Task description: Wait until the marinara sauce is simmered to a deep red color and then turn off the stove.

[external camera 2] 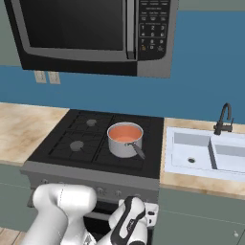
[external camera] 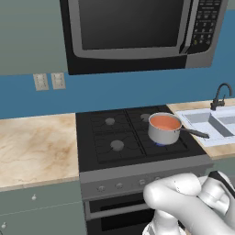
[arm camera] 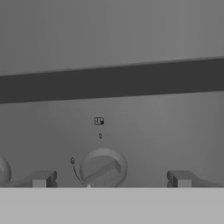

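Gripper (arm camera: 109, 179) hung w/ jaws spread wide around a round knob (arm camera: 103, 167) on the stove (external camera: 137, 170) front. Marinara sauce (external camera: 165, 122), orange-red, sat in its saucepan (external camera: 163, 134) on the front-right burner. Knob looked small, stiff, prob slick; best pinched across its raised bar.

The microwave keypad digits are legible; the stove (external camera: 137, 137) knob markings blur.
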Robot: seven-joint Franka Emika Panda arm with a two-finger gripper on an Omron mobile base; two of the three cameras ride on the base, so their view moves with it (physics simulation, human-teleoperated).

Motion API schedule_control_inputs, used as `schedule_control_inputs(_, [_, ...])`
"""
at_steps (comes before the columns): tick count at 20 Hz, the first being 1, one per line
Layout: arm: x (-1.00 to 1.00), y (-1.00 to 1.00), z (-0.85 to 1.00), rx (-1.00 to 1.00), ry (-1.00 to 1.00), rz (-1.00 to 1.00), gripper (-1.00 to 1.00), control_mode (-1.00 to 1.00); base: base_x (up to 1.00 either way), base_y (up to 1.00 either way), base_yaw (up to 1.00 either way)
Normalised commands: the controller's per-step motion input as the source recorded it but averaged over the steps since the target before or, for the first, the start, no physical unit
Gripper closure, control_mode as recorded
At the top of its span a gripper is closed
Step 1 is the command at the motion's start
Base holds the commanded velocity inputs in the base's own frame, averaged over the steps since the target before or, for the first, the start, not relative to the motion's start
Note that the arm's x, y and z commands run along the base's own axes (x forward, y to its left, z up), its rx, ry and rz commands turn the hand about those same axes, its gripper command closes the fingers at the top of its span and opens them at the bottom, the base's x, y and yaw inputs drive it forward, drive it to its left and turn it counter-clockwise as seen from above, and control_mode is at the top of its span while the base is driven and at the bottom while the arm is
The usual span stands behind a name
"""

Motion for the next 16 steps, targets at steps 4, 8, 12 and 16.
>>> schedule_control_inputs(4, [0.1,0.0,-0.03,0.0,0.0,0.0,-1.0,-1.0,0.0,0.0,0.0])
schedule_control_inputs(8, [0.11,0.0,0.0,0.0,0.0,0.0,-1.0,-1.0,0.0,0.0,0.0])
schedule_control_inputs(12, [0.1,0.0,0.0,0.0,0.0,0.0,-1.0,-1.0,0.0,0.0,0.0])
schedule_control_inputs(16, [0.06,0.0,0.0,0.0,0.0,0.0,-1.0,-1.0,0.0,0.0,0.0])
